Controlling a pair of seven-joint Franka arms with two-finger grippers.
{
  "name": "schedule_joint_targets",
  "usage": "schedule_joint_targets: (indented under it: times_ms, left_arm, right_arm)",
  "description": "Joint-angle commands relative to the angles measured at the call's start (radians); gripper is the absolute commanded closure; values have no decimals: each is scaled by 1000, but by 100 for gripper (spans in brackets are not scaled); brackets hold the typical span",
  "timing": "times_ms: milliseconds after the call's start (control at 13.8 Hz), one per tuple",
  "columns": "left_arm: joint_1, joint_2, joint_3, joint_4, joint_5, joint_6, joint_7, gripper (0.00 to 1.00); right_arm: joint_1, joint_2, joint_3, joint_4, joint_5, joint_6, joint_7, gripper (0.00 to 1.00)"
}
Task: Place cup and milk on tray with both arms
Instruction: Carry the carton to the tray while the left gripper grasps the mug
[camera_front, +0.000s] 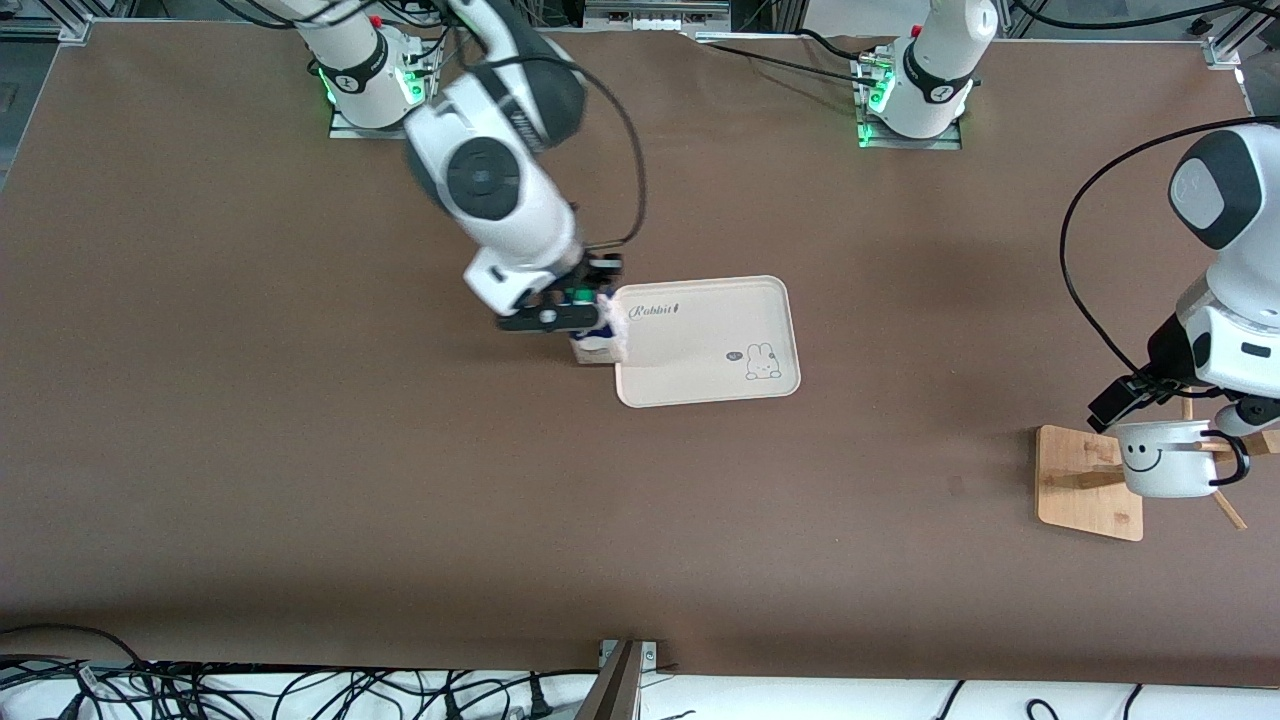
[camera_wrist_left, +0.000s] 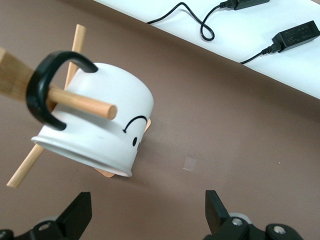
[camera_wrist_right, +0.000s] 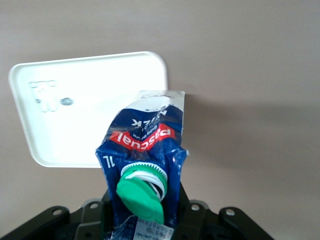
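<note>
The milk (camera_wrist_right: 142, 150) is pinched between the jaws of the right gripper (camera_front: 560, 312), held just over the edge of the tray (camera_front: 720, 330) at the right arm's end, with its green cap (camera_wrist_right: 142, 196) close to the gripper; that arm reaches down from its base across the table. The cup (camera_front: 1160, 458) hangs by its black handle (camera_wrist_left: 45, 90) on a peg (camera_wrist_left: 82, 102) of the wooden rack (camera_front: 1085, 480), toward the left arm's end of the table. The left gripper (camera_wrist_left: 150, 215) hovers just above it with jaws spread wide and touching nothing, its arm bent steeply down.
</note>
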Motion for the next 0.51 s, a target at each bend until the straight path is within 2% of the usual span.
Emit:
schedule_joint_targets:
  times_ms: [0,145,434]
  left_arm:
    - [11,-32,-15,-33,39,18,-32,0]
    - [14,-30,-17,-41,87,67,-67,3]
    - [44,9,-18,-82,79,275,-197,3]
  right_arm:
    - [90,92,-14,86,-84,50,114,53]
    - [110,103,-14,86,-130,50,126,53]
    - [107,105,-15,83,-127,46,130,53]
